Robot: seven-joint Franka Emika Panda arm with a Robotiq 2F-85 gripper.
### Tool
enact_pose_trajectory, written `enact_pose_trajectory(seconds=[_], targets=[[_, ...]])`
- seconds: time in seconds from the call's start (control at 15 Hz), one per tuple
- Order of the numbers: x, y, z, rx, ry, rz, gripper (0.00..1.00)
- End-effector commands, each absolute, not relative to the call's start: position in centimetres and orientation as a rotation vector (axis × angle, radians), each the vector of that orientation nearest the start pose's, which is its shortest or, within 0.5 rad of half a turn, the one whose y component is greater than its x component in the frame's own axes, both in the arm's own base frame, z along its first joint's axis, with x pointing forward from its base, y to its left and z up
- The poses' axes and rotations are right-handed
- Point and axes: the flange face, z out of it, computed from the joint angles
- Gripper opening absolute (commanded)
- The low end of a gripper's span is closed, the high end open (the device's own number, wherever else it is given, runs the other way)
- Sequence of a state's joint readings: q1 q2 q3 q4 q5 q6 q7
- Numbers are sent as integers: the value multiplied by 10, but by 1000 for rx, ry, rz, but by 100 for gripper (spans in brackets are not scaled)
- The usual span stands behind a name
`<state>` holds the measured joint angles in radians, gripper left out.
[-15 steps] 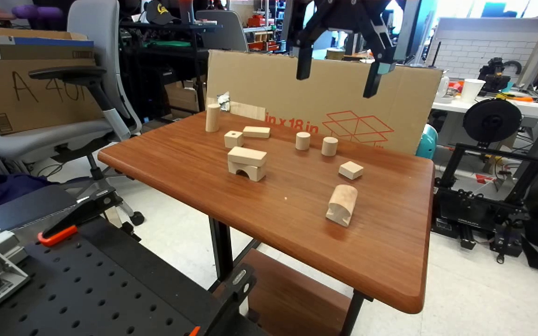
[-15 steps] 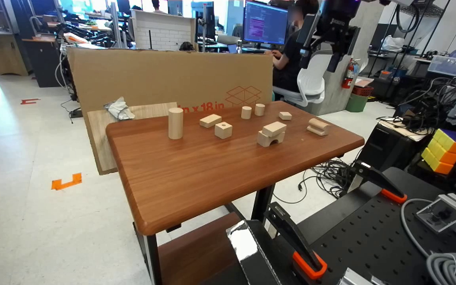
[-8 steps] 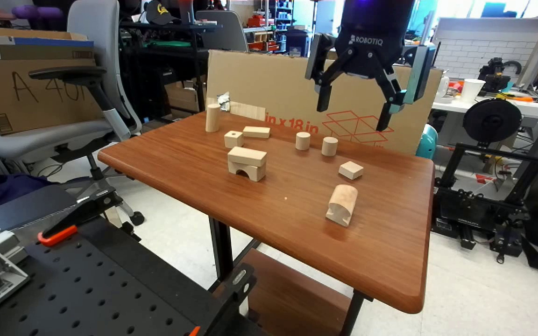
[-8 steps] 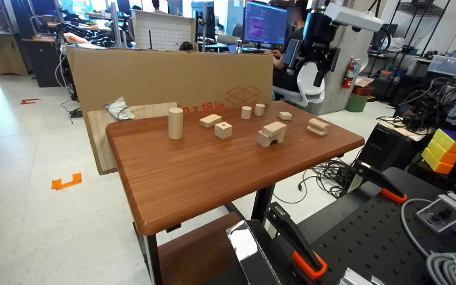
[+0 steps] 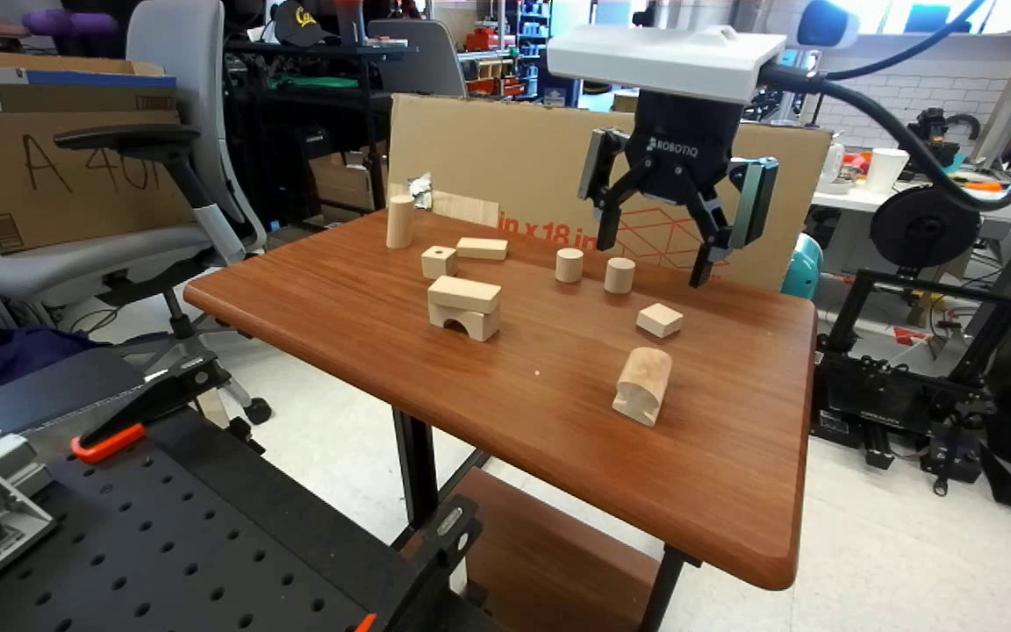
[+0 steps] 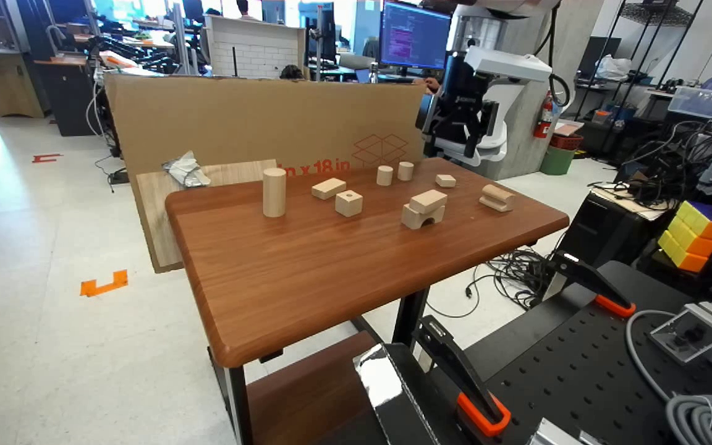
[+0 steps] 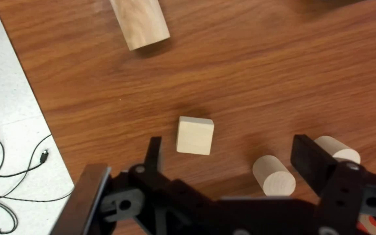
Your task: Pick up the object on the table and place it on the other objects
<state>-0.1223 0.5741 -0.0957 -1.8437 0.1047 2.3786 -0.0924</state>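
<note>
- Wrist view: the brown wood-grain tabletop (image 7: 256, 75) ends in a straight slanting edge on the picture's left, pale floor (image 7: 8, 85) beyond; bare wood parts that edge from the small pale unpainted wooden block (image 7: 195, 136), which lies on the tabletop.
- In both exterior views a broad brown cardboard sheet (image 6: 257, 123) stands along the tabletop's far side; two short pale wooden cylinders (image 5: 619, 276) and a round-topped pale wooden block (image 5: 643, 384) sit near the small block, apart from it.
- The black two-fingered Robotiq gripper (image 5: 653, 254) hovers above the tabletop, fingers spread wide, gripping nothing.
- The small block lies flat, its near-square top turned slightly clockwise in the wrist view; I cannot tell a long axis.
- Well apart, a pale wooden arch-notched bridge block (image 5: 479, 323) carries a pale oblong wooden block (image 5: 464, 293) on top.
</note>
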Motion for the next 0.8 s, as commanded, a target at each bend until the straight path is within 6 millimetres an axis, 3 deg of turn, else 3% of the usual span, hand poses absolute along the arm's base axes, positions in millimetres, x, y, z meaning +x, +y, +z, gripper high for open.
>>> enact_pose_trajectory(seconds=[0.0,0.73], targets=[[644,-138,200,-3128,344,49,100],[651,-139,175,-3167,369,92,100]])
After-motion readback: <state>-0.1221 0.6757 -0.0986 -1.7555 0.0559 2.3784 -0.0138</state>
